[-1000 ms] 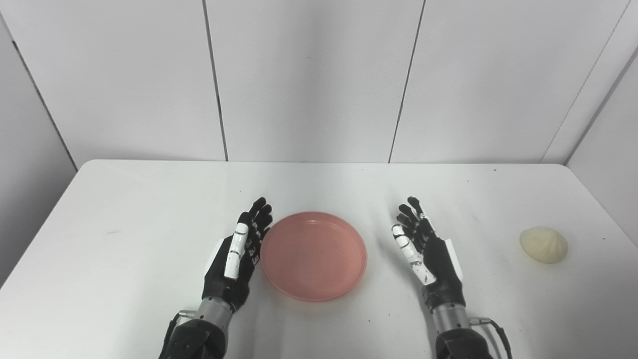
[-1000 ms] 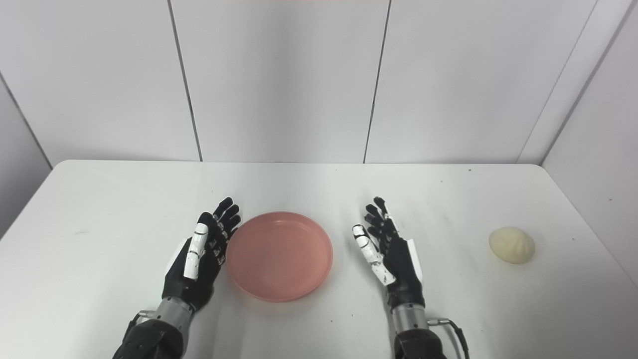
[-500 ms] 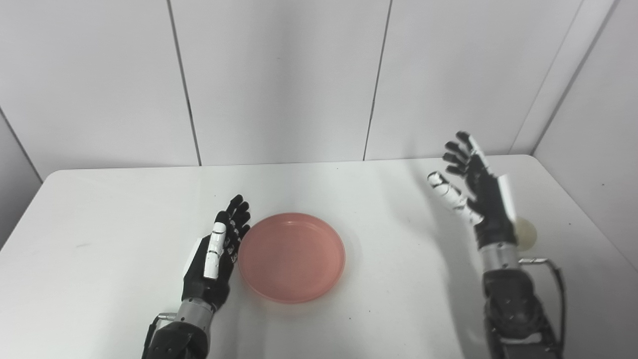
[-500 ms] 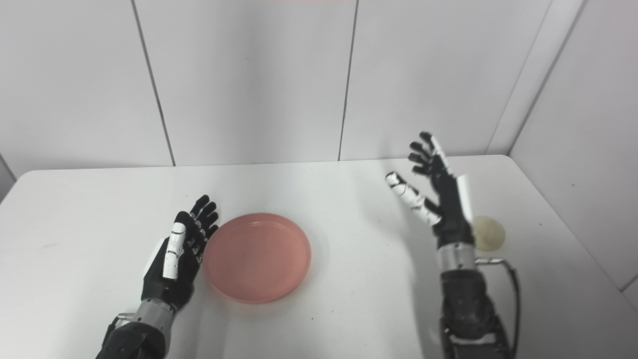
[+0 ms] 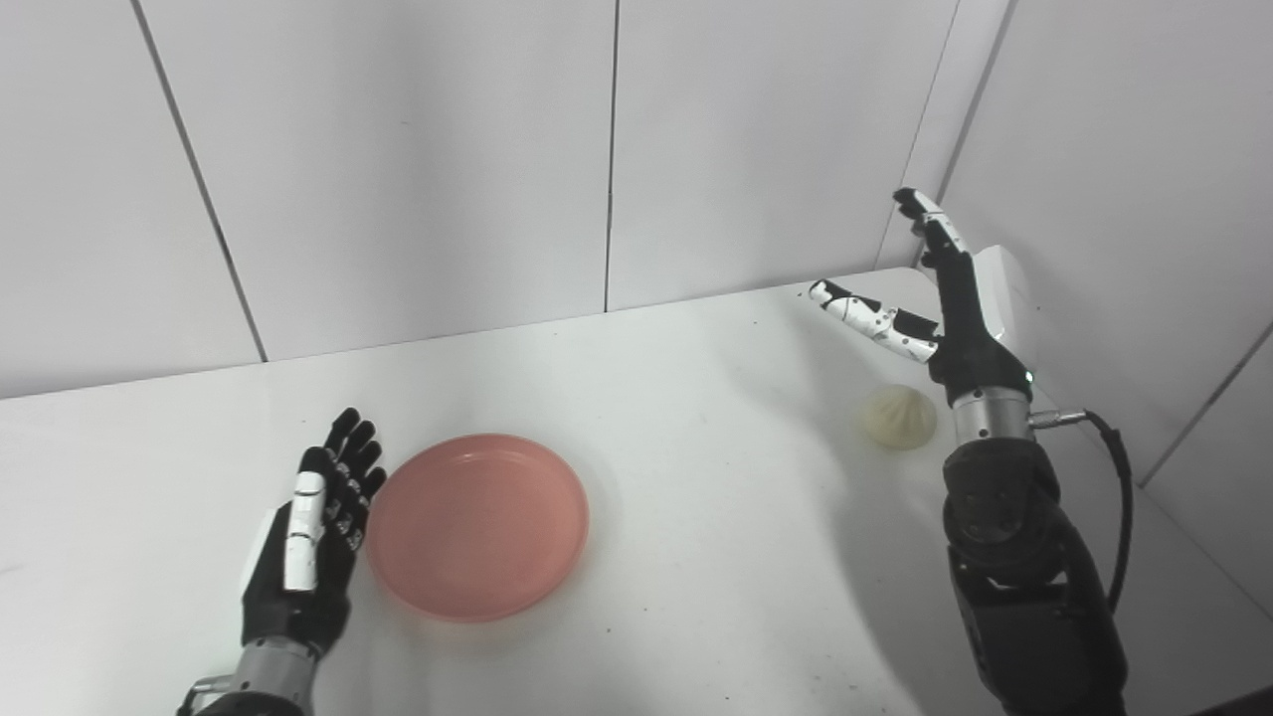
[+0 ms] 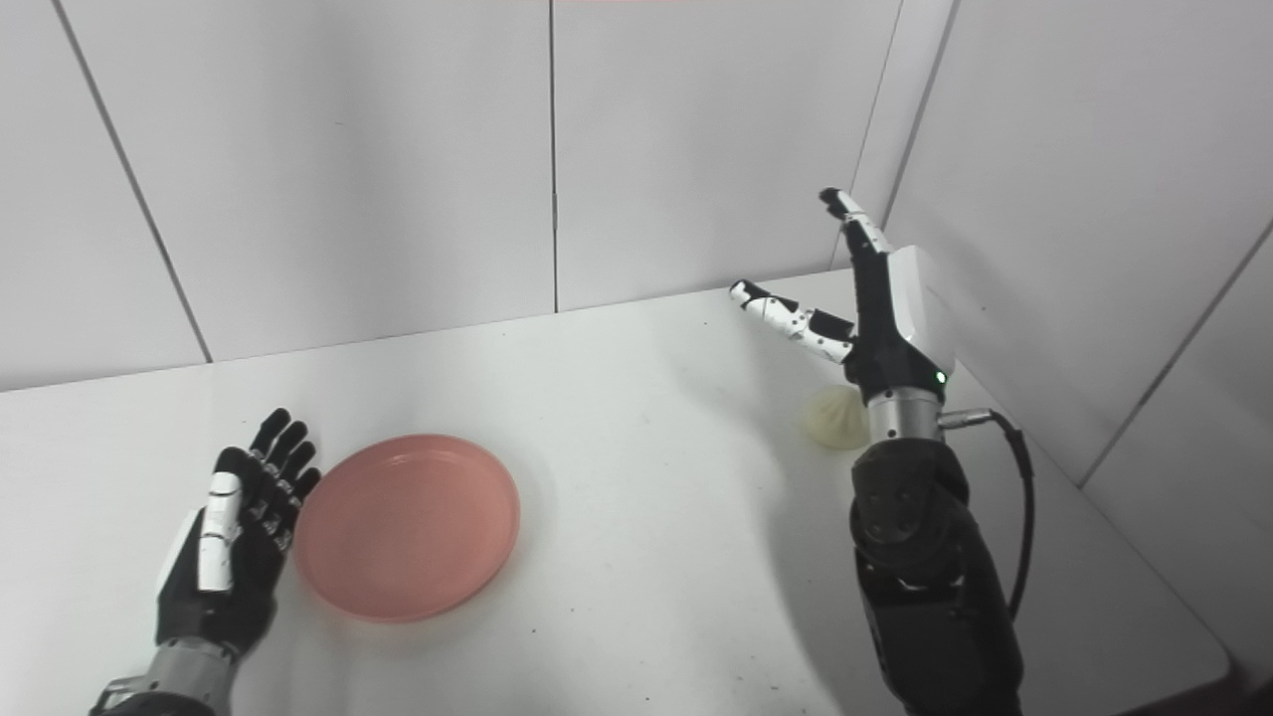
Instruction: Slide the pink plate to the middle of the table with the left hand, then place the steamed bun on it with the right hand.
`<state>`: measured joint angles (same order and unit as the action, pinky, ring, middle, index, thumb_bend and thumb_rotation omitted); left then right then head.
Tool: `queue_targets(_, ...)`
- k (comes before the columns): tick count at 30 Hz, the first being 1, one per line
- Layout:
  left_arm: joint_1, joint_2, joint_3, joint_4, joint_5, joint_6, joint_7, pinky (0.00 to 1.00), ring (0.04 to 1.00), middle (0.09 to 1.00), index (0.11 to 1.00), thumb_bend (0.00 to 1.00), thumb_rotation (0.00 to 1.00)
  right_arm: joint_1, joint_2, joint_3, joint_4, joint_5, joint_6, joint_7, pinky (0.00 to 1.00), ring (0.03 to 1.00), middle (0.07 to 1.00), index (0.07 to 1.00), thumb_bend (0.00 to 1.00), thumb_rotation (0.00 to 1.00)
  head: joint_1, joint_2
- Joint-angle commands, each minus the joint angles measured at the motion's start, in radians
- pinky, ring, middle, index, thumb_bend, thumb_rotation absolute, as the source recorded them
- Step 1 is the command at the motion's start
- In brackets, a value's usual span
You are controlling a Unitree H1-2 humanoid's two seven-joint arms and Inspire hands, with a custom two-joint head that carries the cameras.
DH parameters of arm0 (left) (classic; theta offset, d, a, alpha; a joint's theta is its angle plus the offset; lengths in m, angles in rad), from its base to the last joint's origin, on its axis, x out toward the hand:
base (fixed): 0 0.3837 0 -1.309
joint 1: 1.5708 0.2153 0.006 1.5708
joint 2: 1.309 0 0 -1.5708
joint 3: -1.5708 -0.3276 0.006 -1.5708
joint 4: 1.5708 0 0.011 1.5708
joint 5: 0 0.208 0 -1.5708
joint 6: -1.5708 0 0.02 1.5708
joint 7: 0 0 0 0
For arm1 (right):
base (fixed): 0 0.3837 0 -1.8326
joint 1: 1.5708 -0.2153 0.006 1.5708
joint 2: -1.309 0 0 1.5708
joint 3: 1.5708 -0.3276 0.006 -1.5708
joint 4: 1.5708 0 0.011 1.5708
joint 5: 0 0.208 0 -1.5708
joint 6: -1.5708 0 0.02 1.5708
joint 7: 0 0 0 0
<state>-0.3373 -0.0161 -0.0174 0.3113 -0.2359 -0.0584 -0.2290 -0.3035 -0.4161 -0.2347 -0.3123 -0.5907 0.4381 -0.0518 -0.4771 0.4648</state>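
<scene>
black hand (image 5: 960, 318), white thumb, silver wrist, seemingly black cable (image 5: 1119, 497)

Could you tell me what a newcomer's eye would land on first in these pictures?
Probably the pink plate, the only strong colour, lying on the white table beside the open left hand. Next, the right hand, raised and open above the pale steamed bun near the table's far right corner.

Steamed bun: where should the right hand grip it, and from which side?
Grip the steamed bun across its round sides, coming down from above: it sits pleated dome up, free on the table. The right hand, open, hovers above it.
</scene>
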Motion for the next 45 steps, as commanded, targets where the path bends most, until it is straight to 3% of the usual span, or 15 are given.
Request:
queue_targets(1, 0.012, 0.016, 0.015, 0.048, -0.009, -0.054, -0.025, 1.0, 0.991, 0.979, 0.94, 0.59, 0.98, -0.038, -0.029, -0.025, -0.033, -0.081, 0.03, 0.032, 0.81, 0.876, 0.889, 0.877, 0.83, 0.57, -0.019, 0.0)
queue_targets(4, 0.005, 0.021, 0.019, 0.062, -0.014, -0.054, -0.03, 1.0, 0.981, 0.965, 0.924, 0.6, 0.97, -0.049, 0.001, -0.072, -0.022, -0.146, 0.032, 0.108, 0.74, 0.914, 0.916, 0.879, 0.85, 0.53, -0.041, -0.003)
queue_targets(7, -0.004, 0.019, 0.025, 0.076, -0.021, -0.045, -0.036, 1.0, 0.989, 0.97, 0.937, 0.63, 0.97, -0.063, 0.018, -0.114, 0.015, -0.163, 0.032, 0.157, 0.75, 0.929, 0.919, 0.884, 0.87, 0.45, -0.048, -0.002)
queue_targets(10, -0.012, 0.019, 0.034, 0.088, -0.034, -0.04, -0.043, 1.0, 0.985, 0.963, 0.929, 0.63, 0.95, -0.065, 0.012, -0.106, 0.074, -0.189, 0.032, 0.162, 0.78, 0.911, 0.907, 0.869, 0.91, 0.32, -0.054, -0.007)
queue_targets(18, -0.007, 0.02, 0.043, 0.061, -0.039, -0.006, -0.04, 1.0, 0.993, 0.969, 0.93, 0.6, 0.95, -0.077, 0.014, -0.085, 0.219, -0.195, 0.031, 0.137, 0.8, 0.914, 0.915, 0.855, 0.95, 0.22, -0.058, -0.009)
queue_targets(26, -0.001, 0.024, 0.039, 0.039, -0.031, 0.01, -0.042, 1.0, 0.988, 0.965, 0.924, 0.59, 0.96, -0.079, -0.008, -0.039, 0.335, -0.187, 0.031, 0.095, 0.83, 0.899, 0.908, 0.861, 0.94, 0.24, -0.058, -0.007)
queue_targets(36, 0.002, 0.021, 0.042, 0.031, -0.031, 0.02, -0.041, 1.0, 0.998, 0.973, 0.934, 0.6, 0.96, -0.084, -0.022, -0.038, 0.415, -0.204, 0.031, 0.098, 0.72, 0.865, 0.892, 0.851, 0.95, 0.23, -0.056, 0.002)
queue_targets(41, 0.004, 0.019, 0.045, 0.029, -0.034, 0.019, -0.041, 1.0, 0.991, 0.968, 0.931, 0.6, 0.94, -0.093, -0.018, -0.058, 0.449, -0.27, 0.032, 0.134, 0.69, 0.839, 0.872, 0.845, 0.93, 0.21, -0.057, 0.005)
queue_targets(42, 0.004, 0.018, 0.046, 0.029, -0.034, 0.018, -0.041, 1.0, 0.988, 0.964, 0.926, 0.6, 0.93, -0.096, -0.017, -0.063, 0.459, -0.287, 0.032, 0.14, 0.62, 0.791, 0.844, 0.837, 0.93, 0.19, -0.057, 0.005)
queue_targets(45, 0.004, 0.017, 0.047, 0.029, -0.037, 0.02, -0.042, 1.0, 0.985, 0.959, 0.921, 0.61, 0.92, -0.102, -0.018, -0.076, 0.485, -0.339, 0.032, 0.171, 0.56, 0.727, 0.807, 0.828, 0.92, 0.21, -0.057, 0.005)
